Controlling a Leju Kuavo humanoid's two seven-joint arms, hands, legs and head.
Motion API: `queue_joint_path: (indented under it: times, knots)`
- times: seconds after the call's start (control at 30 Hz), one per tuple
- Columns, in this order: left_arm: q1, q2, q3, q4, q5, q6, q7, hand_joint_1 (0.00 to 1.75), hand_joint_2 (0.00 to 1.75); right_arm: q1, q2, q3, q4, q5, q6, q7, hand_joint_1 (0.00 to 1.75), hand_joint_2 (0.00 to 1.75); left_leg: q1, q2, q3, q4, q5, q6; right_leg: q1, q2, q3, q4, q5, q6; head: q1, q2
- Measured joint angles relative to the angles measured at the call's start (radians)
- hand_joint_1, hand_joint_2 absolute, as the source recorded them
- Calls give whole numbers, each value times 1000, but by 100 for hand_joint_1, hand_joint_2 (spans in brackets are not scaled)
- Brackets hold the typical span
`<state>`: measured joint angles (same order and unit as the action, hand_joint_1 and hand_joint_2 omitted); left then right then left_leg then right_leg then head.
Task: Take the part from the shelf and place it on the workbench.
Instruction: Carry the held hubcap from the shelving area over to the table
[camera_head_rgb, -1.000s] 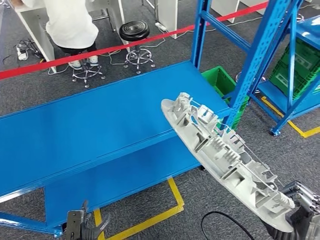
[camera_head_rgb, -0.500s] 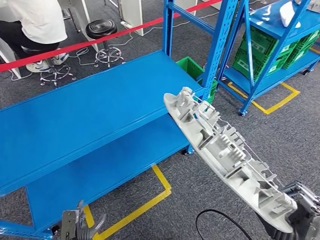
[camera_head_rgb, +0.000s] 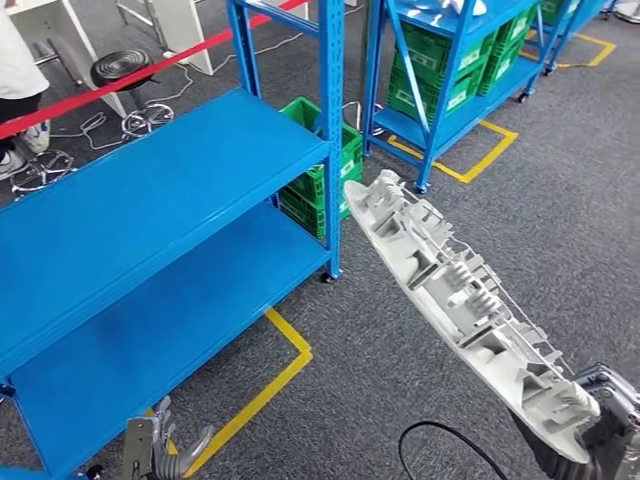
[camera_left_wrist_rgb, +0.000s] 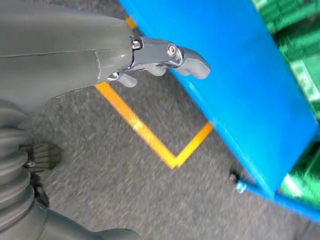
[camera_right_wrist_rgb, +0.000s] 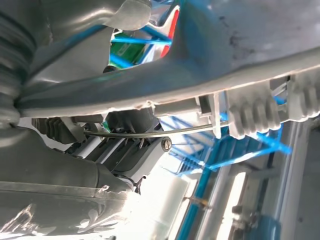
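Head view: the right hand (camera_head_rgb: 604, 430), at 4 o'clock, grips the near end of the long grey plastic part (camera_head_rgb: 460, 300), which slants up toward 12 o'clock above the grey carpet (camera_head_rgb: 423, 380), clear of the blue shelf (camera_head_rgb: 151, 190) at 10 o'clock. The left hand (camera_head_rgb: 162, 450), at 7 o'clock, holds nothing, fingers apart, above yellow floor tape (camera_head_rgb: 264, 395).
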<state>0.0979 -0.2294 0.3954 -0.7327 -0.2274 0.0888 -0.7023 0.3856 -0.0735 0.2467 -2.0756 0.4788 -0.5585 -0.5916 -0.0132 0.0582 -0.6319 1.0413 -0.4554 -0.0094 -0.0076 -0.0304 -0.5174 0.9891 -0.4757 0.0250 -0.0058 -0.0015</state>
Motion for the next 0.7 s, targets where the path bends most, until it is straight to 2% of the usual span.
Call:
queue_joint_path:
  times: [0.03,0.07,0.1,0.13,0.17,0.2,0.23,0.27,0.3,0.33,0.37,0.4,0.43,0.47,0.5,0.53,0.57,0.6,0.63,0.67,0.7]
  knots:
    - [1,0,1,1,0,0,0,0,175,0,0,0,0,0,0,0,175,175,1,-30,-14,52,-55,-4,0,12,-14,0,14,-5,-3,0]
    - [1,0,2,2,0,0,0,0,175,-1,0,0,0,0,0,1,175,175,1,-44,-28,115,-104,-4,0,25,-30,1,28,-8,-5,0]
    - [1,1,2,2,-2,0,0,0,175,-1,0,0,0,0,0,1,175,175,1,-49,-38,173,-134,-2,0,39,-48,1,42,-8,-6,0]
    - [0,1,2,3,-4,0,0,0,175,0,0,0,0,-1,-1,1,175,175,1,-51,-38,211,-140,0,1,53,-65,2,56,-8,-7,0]
    - [-2,1,2,4,-8,0,0,0,175,2,0,0,0,-2,-3,1,175,175,1,-53,-23,216,-123,4,1,68,-83,2,70,-6,-7,0]
    - [-4,1,2,5,-12,1,0,0,175,4,0,0,0,-4,-5,1,175,175,1,-58,8,186,-94,8,0,82,-99,2,83,-4,-7,0]
    - [-8,1,2,6,-17,2,0,0,175,6,0,0,0,-7,-8,0,175,175,1,-74,53,130,-68,13,-1,95,-114,3,97,-1,-7,0]
    - [-12,2,2,7,-21,3,0,0,175,8,0,-1,-1,-11,-10,-2,175,175,1,-98,106,57,-55,18,-1,107,-127,3,109,3,-7,0]
    - [-17,2,2,7,-24,4,0,0,175,10,0,-1,-2,-15,-13,-4,175,175,2,-120,151,-10,-56,21,-1,117,-138,4,122,7,-7,0]
    - [-21,2,1,8,-27,4,0,0,175,14,0,-2,-3,-18,-14,-6,175,175,3,-137,180,-57,-63,23,-2,127,-145,3,134,13,-7,0]
    - [-25,1,0,9,-30,4,0,0,175,18,0,-2,-6,-23,-15,-8,175,175,1,-139,192,-81,-69,25,-2,137,-150,0,147,19,-7,0]
    - [-30,0,-2,11,-32,4,0,0,175,23,0,-3,-8,-26,-15,-10,175,175,1,-130,189,-85,-66,27,-3,147,-154,-4,160,25,-6,0]
    - [-35,-1,-4,12,-35,4,0,0,175,29,0,-3,-11,-29,-16,-12,175,175,0,-117,180,-83,-57,32,-3,147,-160,-6,164,31,-6,0]
    - [-40,-2,-7,13,-37,4,0,0,175,34,0,-4,-13,-32,-16,-14,175,175,1,-103,170,-83,-46,40,-2,132,-171,4,147,36,-3,0]
    - [-43,-3,-9,14,-39,4,0,0,175,37,0,-4,-14,-33,-16,-15,175,175,2,-87,157,-84,-35,47,0,109,-184,35,109,39,0,0]
    - [-46,-3,-12,15,-41,4,0,0,175,39,1,-4,-15,-33,-16,-16,175,175,0,-71,144,-84,-23,52,0,80,-199,85,54,42,3,0]
    - [-47,-3,-13,15,-42,4,0,0,175,39,1,-4,-16,-33,-16,-16,175,175,-2,-57,131,-83,-12,56,0,58,-214,153,-2,46,6,0]
    - [-47,-2,-15,16,-44,4,0,0,175,41,1,-4,-17,-32,-16,-16,175,175,-5,-40,116,-83,0,57,-2,46,-224,225,-40,49,6,0]
    - [-48,-1,-16,17,-44,4,0,0,175,44,1,-4,-17,-31,-16,-16,175,175,-7,-24,101,-81,12,57,-3,40,-227,281,-51,52,6,0]
    - [-50,-1,-17,18,-44,4,0,0,175,47,1,-4,-18,-30,-17,-16,175,175,-8,-9,84,-80,24,56,-4,37,-216,312,-37,54,6,0]
    - [-51,0,-18,19,-45,4,0,0,175,50,1,-4,-18,-29,-17,-16,175,175,-9,6,66,-78,35,54,-5,33,-189,307,-9,56,6,0]
